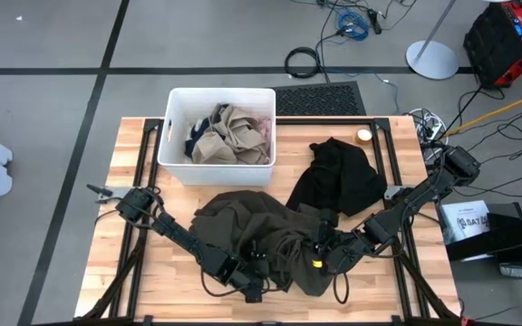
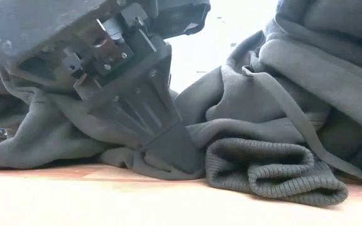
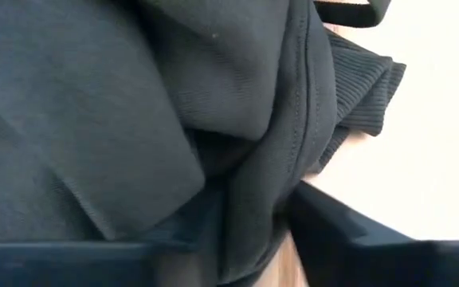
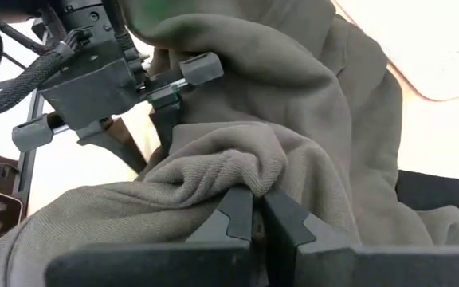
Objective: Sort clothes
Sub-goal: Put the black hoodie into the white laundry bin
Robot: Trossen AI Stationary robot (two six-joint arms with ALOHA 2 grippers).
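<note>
1. Olive garment [image 1: 252, 231] lies heaped at the desk's [image 1: 134, 145] near centre, both arms buried in it.
2. Left end effector [image 3: 249, 227], its fingers either side of a fold of it, is closing on the olive cloth.
3. Right end effector [image 4: 255, 217], pressed together, nips a bunched fold.
4. Black garment [image 1: 338, 172] lies far right; white bin [image 1: 175, 136] holds the rest.

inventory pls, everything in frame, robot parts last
olive garment: 1, dark olive, front centre of table, both grippers in it
black garment: 1, black, right of bin
bin: 1, white, back left, holds tan, pink and navy clothes
tape roll: 1, pale, back right
table: 1, light wood
left gripper: 1, dark, fabric fold between its fingers
right gripper: 1, dark, shut on olive fabric
</note>
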